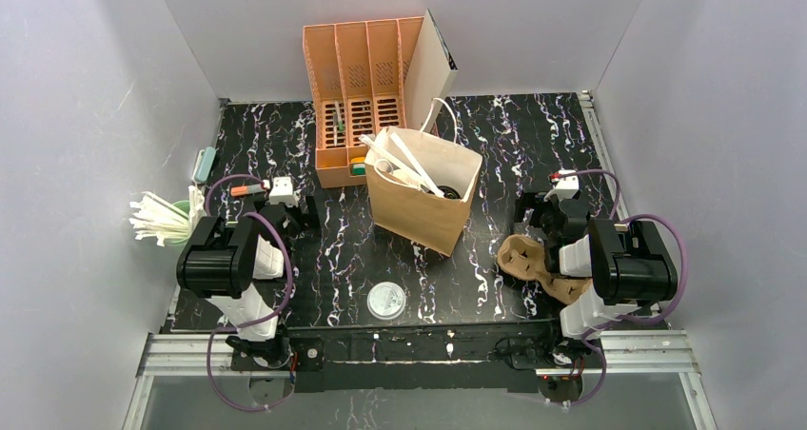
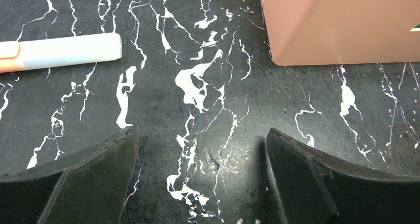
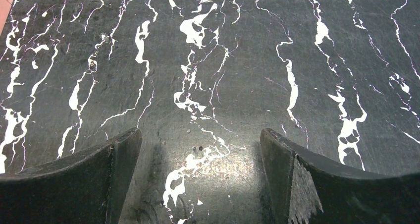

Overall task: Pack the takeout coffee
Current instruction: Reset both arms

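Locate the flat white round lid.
Top view: the flat white round lid lies at the middle of the table's near edge, in front of the brown paper bag, touching nothing.
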